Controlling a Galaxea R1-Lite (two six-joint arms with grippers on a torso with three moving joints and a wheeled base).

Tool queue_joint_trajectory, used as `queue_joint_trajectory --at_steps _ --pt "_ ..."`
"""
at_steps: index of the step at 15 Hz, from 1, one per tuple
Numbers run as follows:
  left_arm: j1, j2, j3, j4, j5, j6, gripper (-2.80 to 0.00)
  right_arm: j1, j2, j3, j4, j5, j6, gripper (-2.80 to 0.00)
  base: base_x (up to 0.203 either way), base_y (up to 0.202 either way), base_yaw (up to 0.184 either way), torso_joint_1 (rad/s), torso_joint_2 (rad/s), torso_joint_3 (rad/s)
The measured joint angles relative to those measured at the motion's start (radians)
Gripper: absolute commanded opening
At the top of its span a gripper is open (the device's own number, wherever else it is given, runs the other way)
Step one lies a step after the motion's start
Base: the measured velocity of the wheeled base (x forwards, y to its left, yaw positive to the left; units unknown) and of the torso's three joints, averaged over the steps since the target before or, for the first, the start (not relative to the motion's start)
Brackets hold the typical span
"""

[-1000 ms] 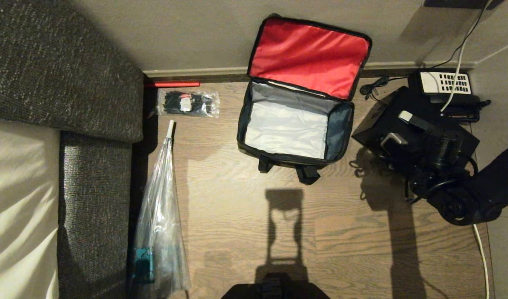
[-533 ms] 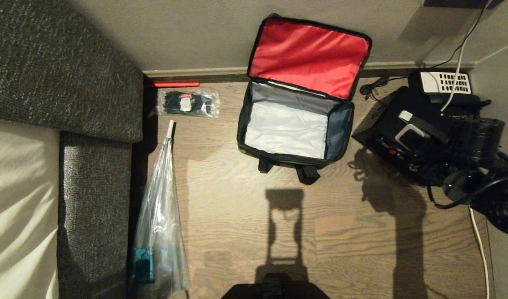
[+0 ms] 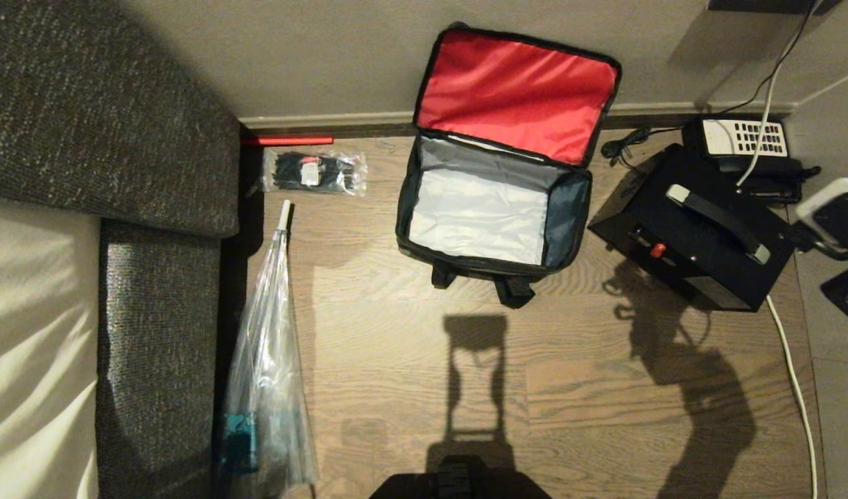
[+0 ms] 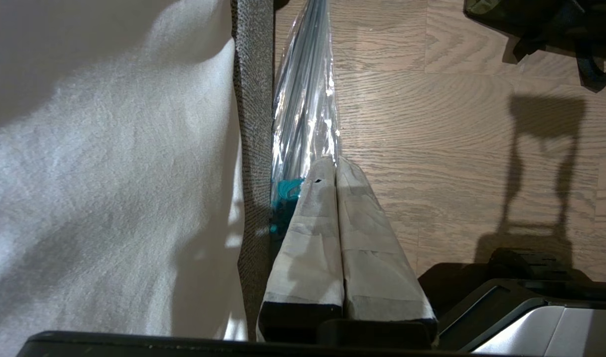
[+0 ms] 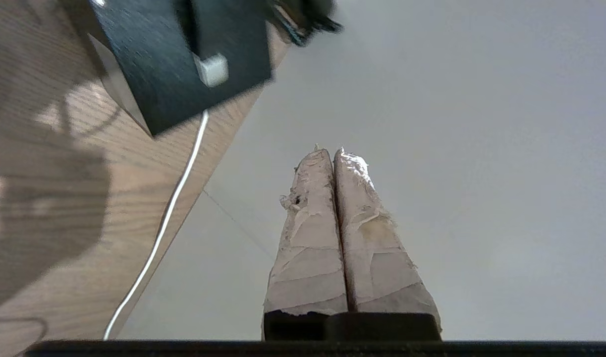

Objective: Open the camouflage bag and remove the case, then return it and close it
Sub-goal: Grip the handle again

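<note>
Here the camouflage bag (image 3: 496, 173) is lying open against the wall, red lid lining up, its pale inside showing. The case (image 3: 694, 232) is sitting on the floor just to its right. The right gripper (image 5: 332, 151) is hanging beyond the case, fingers pressed together, empty. The left gripper (image 4: 335, 161) is parked closed beside the sofa (image 4: 253, 99).
</note>
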Motion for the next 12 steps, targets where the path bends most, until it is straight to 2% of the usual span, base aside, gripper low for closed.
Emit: queue_joint_trajectory --at_steps 3,5,6,10,11,12 --pt "0.000 0.000 0.000 0.000 0.000 -0.001 -2.80 -0.012 -0.277 0.116 0.137 0.005 0.105 -2.80 0.000 0.000 0.000 0.000 0.00 0.000" --pt "0.000 0.000 0.000 0.000 0.000 -0.001 -2.80 -0.059 -0.464 0.225 0.257 0.066 0.258 -2.80 0.000 0.000 0.000 0.000 0.00 0.000" --pt "0.000 0.000 0.000 0.000 0.000 0.000 -2.80 -0.093 -0.551 0.286 0.320 0.146 0.361 -2.80 0.000 0.000 0.000 0.000 0.00 0.000" --pt "0.000 0.000 0.000 0.000 0.000 0.000 -2.80 -0.214 -0.847 0.526 0.494 0.610 0.766 -2.80 0.000 0.000 0.000 0.000 0.00 0.000" --pt "0.000 0.000 0.000 0.000 0.000 0.000 -2.80 -0.227 -0.886 0.544 0.524 0.693 0.841 -2.80 0.000 0.000 0.000 0.000 0.00 0.000" --pt "0.001 0.000 0.000 0.000 0.000 0.000 -2.80 -0.229 -0.914 0.551 0.524 0.734 0.877 -2.80 0.000 0.000 0.000 0.000 0.00 0.000"
